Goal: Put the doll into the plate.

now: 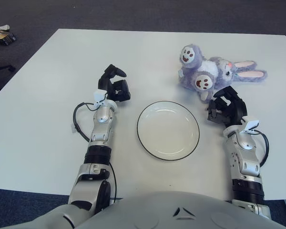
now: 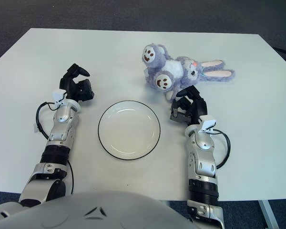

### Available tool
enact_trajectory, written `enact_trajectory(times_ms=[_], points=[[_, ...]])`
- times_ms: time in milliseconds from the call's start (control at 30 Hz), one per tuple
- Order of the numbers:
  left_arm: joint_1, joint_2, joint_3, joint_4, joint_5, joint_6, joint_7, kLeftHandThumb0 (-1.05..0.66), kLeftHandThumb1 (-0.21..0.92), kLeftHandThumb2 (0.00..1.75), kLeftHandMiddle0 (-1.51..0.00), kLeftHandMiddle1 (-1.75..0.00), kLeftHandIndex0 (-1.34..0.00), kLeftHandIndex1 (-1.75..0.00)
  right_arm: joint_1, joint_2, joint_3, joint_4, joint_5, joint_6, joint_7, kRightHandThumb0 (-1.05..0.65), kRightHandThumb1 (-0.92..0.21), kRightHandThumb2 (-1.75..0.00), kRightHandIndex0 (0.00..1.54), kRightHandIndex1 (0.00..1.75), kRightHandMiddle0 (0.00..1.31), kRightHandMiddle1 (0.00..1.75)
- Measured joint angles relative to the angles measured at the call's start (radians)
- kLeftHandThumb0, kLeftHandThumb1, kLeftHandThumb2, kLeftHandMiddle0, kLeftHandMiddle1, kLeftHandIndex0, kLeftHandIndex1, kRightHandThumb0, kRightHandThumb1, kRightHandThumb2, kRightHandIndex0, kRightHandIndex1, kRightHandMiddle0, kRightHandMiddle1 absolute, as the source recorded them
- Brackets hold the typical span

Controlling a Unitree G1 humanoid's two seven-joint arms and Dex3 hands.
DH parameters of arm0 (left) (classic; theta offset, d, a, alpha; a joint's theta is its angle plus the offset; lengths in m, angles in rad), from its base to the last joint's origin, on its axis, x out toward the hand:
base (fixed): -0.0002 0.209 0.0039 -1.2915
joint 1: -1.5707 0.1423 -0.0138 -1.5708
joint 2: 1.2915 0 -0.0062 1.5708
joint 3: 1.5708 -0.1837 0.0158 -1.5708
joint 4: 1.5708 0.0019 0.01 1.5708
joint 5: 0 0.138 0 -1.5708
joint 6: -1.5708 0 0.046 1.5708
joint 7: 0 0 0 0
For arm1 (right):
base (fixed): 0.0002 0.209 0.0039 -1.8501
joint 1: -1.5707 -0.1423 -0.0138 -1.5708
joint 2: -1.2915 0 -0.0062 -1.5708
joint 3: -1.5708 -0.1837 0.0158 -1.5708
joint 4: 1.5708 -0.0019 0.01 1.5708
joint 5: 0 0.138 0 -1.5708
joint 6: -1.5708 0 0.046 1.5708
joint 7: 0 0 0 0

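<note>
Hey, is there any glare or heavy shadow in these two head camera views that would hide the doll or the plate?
Left eye view: even light, only soft shadows beside the doll and the right hand; the plate shows a faint sheen, nothing hidden. Right eye view: same flat light, plate rim crisp, left hand casts little shadow on the table.

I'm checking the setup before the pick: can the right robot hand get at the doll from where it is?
Probably yes. The right robot hand sits just below the doll, which lies on the table with nothing between them.
</note>
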Motion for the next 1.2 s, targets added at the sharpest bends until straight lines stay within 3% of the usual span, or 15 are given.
enact_trajectory(times_ms=[800,1200], points=[[0.0,0.003,-0.006,0.001,0.012,-0.011,-0.003,-0.5,0.26,1.38,-1.33,-1.75,-0.66,-1.75,0.0,0.0,-0.001,-0.001,0.001,0.004,0.0,-0.01,-0.26,-1.39,0.65,1.72,0.44,1.75],[-0.02,0.035,-0.038,0.064,0.012,-0.185,-0.136,-0.48,0.32,1.31,-1.27,-1.75,-0.61,-1.75,-0.008,0.0,-0.013,-0.006,0.001,0.016,-0.017,-0.01,-0.22,-1.43,0.67,1.75,0.47,1.73]])
